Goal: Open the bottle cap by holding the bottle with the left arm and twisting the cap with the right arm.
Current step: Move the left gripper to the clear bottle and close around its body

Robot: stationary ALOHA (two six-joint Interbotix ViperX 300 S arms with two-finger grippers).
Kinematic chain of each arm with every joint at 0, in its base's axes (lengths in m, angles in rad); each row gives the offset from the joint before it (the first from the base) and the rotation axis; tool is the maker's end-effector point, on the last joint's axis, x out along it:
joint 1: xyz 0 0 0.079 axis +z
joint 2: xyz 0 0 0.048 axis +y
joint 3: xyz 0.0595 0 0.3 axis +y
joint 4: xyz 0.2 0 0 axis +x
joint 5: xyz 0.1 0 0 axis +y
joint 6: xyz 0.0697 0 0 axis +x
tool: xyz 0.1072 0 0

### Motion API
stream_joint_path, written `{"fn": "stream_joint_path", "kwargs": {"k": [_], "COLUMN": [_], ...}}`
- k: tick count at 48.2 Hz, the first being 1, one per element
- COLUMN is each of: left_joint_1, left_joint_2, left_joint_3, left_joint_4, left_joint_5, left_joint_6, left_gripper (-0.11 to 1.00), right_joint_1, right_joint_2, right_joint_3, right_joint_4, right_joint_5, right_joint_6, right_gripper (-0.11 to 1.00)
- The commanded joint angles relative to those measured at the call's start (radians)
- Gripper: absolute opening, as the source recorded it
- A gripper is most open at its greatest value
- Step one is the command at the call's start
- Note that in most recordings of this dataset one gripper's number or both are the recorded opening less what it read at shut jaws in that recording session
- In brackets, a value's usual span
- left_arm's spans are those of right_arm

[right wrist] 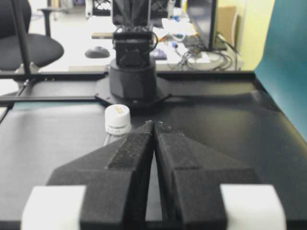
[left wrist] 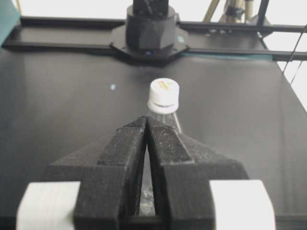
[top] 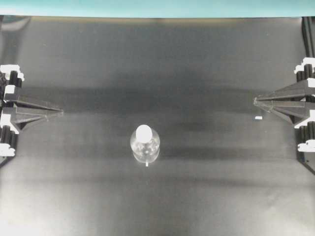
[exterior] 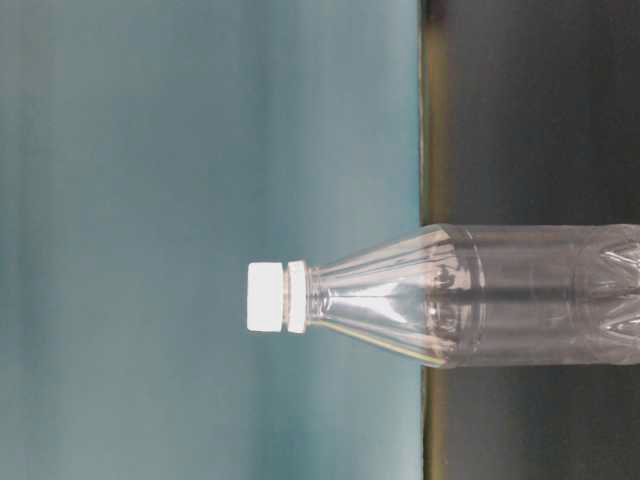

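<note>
Stood mid-frame on black bench (top: 74,196): small clear plastic bottle (top: 144,145), white screw cap (top: 144,132); both grippers (top: 60,112) (top: 256,101) closed, empty, well apart. Tip-over risk from off-centre approach.

You're looking at a matte black worktop (top: 88,196) that fills nearly the whole overhead view, with a teal strip along its far edge. Two things rest on it. The bottle (top: 144,144) stands upright near the middle — clear body, white cap (top: 144,132) on top, nothing touching it. Well apart from it, toward the right side, lies a tiny white rectangular scrap (top: 258,118) — flat on the bare surface.
</note>
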Motion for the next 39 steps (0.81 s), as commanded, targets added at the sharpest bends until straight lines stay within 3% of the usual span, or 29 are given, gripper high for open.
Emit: {"fn": "stream_joint_path", "kwargs": {"k": [1,4,9,27,32,39], "left_joint_1": [0.014,0.017,0.012,0.006,0.006,-0.026], "left_joint_2": [0.04,0.075,0.135,0.344,0.41,0.522], "left_joint_3": [-0.061,-0.087,-0.12,-0.224,-0.276,-0.354], "left_joint_4": [0.04,0.04,0.04,0.04,0.04,0.04], "left_joint_5": [-0.002,-0.002,-0.009,-0.072,-0.074,-0.095], "left_joint_6": [-0.014,-0.014,-0.018,-0.015,-0.014,-0.043], "left_gripper": [0.14,0.18,0.09,0.12,0.27,0.66], "right_joint_1": [-0.015,-0.015,-0.015,-0.015,-0.015,-0.018], "right_joint_2": [0.018,0.028,0.051,0.137,0.149,0.153], "right_joint_3": [-0.006,-0.008,-0.026,-0.104,-0.104,-0.104], "right_joint_4": [0.003,0.011,0.023,0.028,0.028,0.028], "right_joint_5": [-0.002,0.026,0.101,0.262,0.264,0.267], "right_joint_6": [0.002,0.002,0.002,0.002,0.005,0.025], "right_gripper": [0.03,0.03,0.0,0.0,0.0,0.0]}}
